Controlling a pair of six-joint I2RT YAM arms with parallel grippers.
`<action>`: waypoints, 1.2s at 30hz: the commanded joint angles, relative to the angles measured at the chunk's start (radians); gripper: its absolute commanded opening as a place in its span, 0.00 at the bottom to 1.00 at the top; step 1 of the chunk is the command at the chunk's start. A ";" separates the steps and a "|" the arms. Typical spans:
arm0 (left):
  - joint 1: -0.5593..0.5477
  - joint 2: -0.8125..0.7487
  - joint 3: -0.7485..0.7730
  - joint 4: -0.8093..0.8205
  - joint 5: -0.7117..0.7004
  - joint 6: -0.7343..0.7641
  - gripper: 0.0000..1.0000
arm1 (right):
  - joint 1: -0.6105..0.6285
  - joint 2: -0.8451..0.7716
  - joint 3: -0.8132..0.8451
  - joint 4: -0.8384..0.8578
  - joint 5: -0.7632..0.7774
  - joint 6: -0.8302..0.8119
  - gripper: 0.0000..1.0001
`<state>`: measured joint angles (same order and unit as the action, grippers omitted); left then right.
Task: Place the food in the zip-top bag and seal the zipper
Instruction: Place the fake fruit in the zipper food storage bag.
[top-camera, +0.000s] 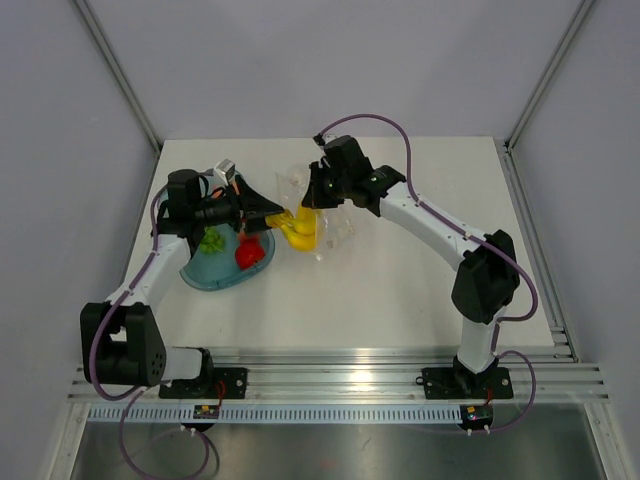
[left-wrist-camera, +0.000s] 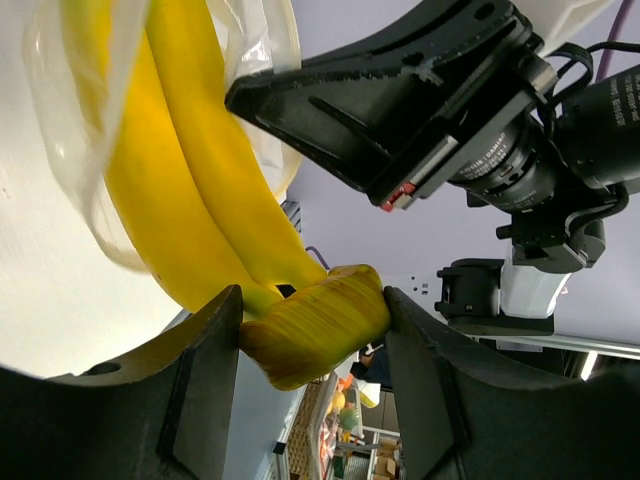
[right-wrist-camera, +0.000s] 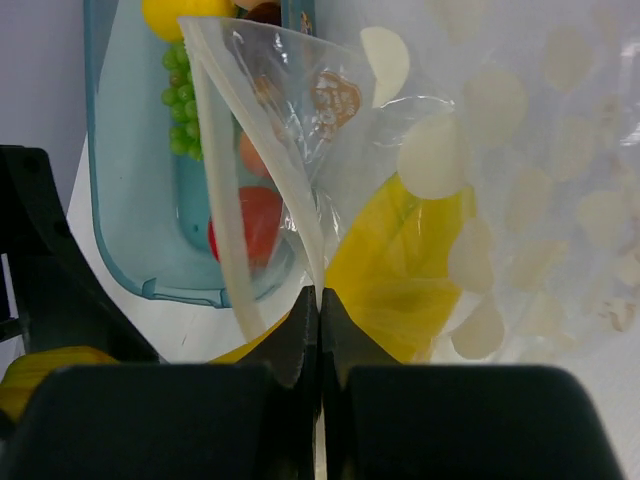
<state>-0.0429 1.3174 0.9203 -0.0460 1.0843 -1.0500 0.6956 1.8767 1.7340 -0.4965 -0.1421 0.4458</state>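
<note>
Zip-top bag (top-camera: 337, 226): just right of teal tray (top-camera: 200, 278), mouth edge pinched by right gripper (right-wrist-camera: 320, 318).
Banana bunch (top-camera: 298, 231): right of tray, apparently partly inside bag; stem clamped by left gripper (left-wrist-camera: 312, 335).
Grapes (top-camera: 211, 240), apple (top-camera: 247, 253): in tray.

The tray (top-camera: 200, 280) lies on the bench (top-camera: 400, 290), holding the grapes (top-camera: 211, 240) left of the apple (top-camera: 247, 253). Just right of the tray, the banana bunch (top-camera: 298, 232) sits partly inside the zip-top bag (top-camera: 338, 228), its stem between the left fingers (left-wrist-camera: 200, 380). The right fingers (right-wrist-camera: 290, 340) pinch the bag's tray-side edge.
</note>
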 joint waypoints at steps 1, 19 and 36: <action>-0.017 0.019 0.052 0.124 -0.012 -0.024 0.00 | 0.004 -0.074 0.007 0.033 -0.065 0.018 0.00; -0.061 0.114 0.133 -0.050 -0.139 0.156 0.00 | 0.005 -0.154 -0.013 -0.005 -0.125 0.093 0.00; -0.167 -0.089 0.430 -0.681 -0.313 0.559 0.76 | 0.002 -0.197 -0.082 0.003 0.010 0.154 0.00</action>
<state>-0.2111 1.2587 1.3350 -0.6376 0.8253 -0.5728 0.6956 1.7462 1.6577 -0.5213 -0.1501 0.5739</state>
